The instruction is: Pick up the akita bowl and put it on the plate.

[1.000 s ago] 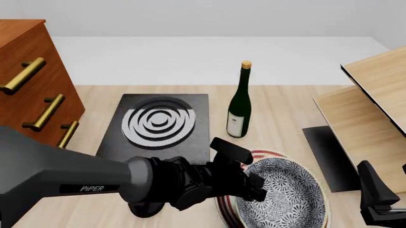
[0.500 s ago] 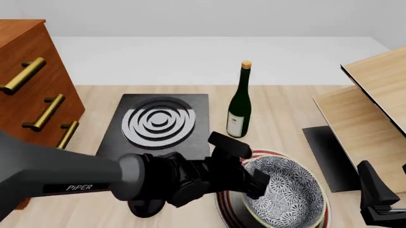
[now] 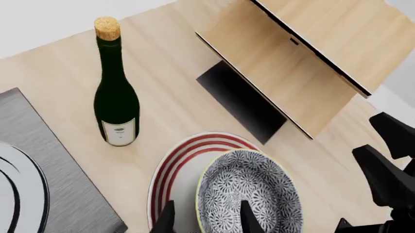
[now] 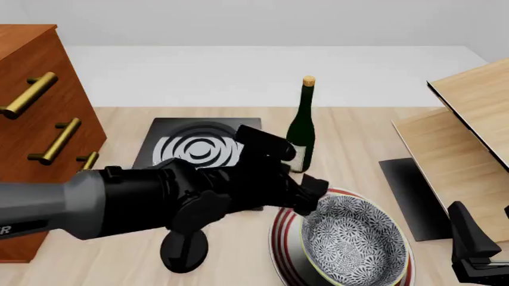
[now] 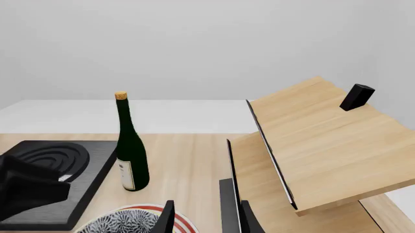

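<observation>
The akita bowl (image 4: 350,241), black-and-white floral with a pale rim, sits upright on the red-ringed white plate (image 4: 280,241) near the table's front edge. My left gripper (image 4: 312,192) hovers just above and to the left of the bowl's rim, clear of it. In the left wrist view the open left gripper (image 3: 206,221) looks down over the near rim of the bowl (image 3: 250,194) and the plate (image 3: 170,177). My right gripper (image 4: 471,250) stands at the front right, apart from the bowl. Its fingers (image 5: 167,218) are spread with nothing between them.
A green wine bottle (image 4: 301,134) stands just behind the plate. A black slab with grey rings (image 4: 199,152) lies to its left, with a black knob (image 4: 185,250) in front. A wooden drawer cabinet (image 4: 32,119) is at far left. A wooden shelf (image 4: 469,137) and a dark mat (image 4: 409,190) are on the right.
The bowl has come down level onto the plate. My left gripper has let go of its rim and moved up and back to the left. The right arm has not moved.
</observation>
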Action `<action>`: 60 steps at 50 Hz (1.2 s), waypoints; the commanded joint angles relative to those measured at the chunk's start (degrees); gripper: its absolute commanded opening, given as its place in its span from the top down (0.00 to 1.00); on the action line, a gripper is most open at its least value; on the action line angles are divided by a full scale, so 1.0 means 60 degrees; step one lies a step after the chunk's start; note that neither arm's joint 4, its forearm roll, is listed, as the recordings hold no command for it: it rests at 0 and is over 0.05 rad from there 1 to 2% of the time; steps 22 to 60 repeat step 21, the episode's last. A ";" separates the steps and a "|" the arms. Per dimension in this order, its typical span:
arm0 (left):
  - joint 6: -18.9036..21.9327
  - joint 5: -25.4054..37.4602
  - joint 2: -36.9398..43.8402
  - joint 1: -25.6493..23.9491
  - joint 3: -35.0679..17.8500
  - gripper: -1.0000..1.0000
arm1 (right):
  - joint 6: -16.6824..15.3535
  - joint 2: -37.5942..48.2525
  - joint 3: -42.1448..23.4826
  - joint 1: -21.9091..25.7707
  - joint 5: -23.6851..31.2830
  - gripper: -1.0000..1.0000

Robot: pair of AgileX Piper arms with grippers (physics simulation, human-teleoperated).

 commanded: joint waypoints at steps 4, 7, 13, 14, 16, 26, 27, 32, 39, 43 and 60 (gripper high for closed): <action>0.0116 -0.0110 -0.1137 0.0174 0.0611 0.00 | 0.0000 0.0000 0.0000 -0.0001 0.0000 0.00; 0.0137 -0.0190 -0.1446 0.0272 0.0814 0.00 | 0.0000 0.0001 0.0000 -0.0001 0.0001 0.00; 0.0184 -0.0267 -0.1930 0.0304 0.1134 0.00 | 0.0000 -0.0001 0.0000 0.0001 -0.0001 0.00; 0.0282 -0.0268 -0.1960 0.0315 0.1142 0.00 | 0.0003 0.0002 0.0000 0.0000 0.0001 0.00; 0.0254 -0.0300 -0.2228 0.0376 0.1260 0.00 | 0.0000 0.0001 0.0000 0.0000 0.0001 0.00; 0.0499 -0.0378 -0.2924 0.0467 0.1616 0.00 | 0.0000 0.0000 0.0000 0.0000 0.0000 0.00; 0.0499 -0.0378 -0.2924 0.0467 0.1616 0.00 | 0.0000 0.0000 0.0000 0.0000 0.0000 0.00; 0.0499 -0.0378 -0.2924 0.0467 0.1616 0.00 | 0.0000 0.0000 0.0000 0.0000 0.0000 0.00; 0.0499 -0.0378 -0.2924 0.0467 0.1616 0.00 | 0.0000 0.0000 0.0000 0.0000 0.0000 0.00; 0.0499 -0.0378 -0.2924 0.0467 0.1616 0.00 | 0.0000 0.0000 0.0000 0.0000 0.0000 0.00; 0.0499 -0.0378 -0.2924 0.0467 0.1616 0.00 | 0.0000 0.0000 0.0000 0.0000 0.0000 0.00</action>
